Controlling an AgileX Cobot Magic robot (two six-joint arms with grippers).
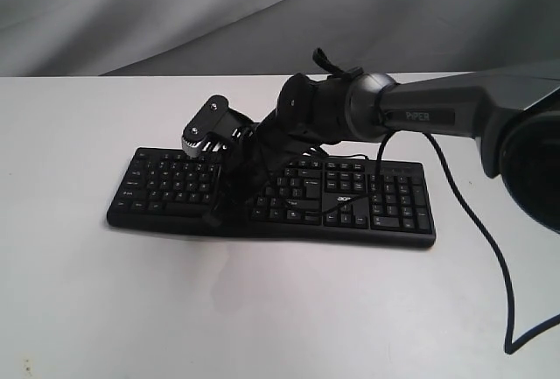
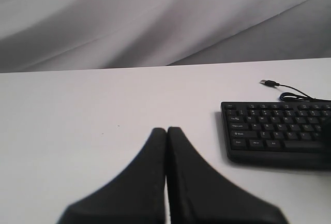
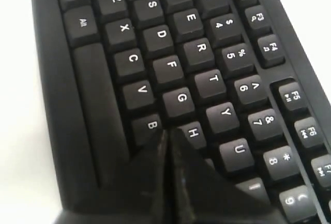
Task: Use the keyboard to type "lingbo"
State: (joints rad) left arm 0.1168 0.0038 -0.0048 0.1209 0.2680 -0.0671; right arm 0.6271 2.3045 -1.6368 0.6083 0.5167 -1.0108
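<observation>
The black keyboard (image 1: pixel 385 202) lies across the middle of the white table (image 1: pixel 262 309), with its white logo (image 1: pixel 343 195) near the arrow keys. My right arm reaches over it from the right. The right gripper (image 1: pixel 222 209) is shut, and its tips point down at the letter keys. In the right wrist view the right gripper (image 3: pixel 168 132) sits with its closed tips between the B key (image 3: pixel 149 127) and the H key (image 3: pixel 193 132), hiding the keys just behind them. My left gripper (image 2: pixel 166 130) is shut and empty over bare table, left of the keyboard (image 2: pixel 279 131).
The keyboard's thin cable ends in a loose USB plug (image 2: pixel 267 83) on the table behind it. A black arm cable (image 1: pixel 490 248) hangs down at the right. Grey cloth (image 1: pixel 175 11) backs the table.
</observation>
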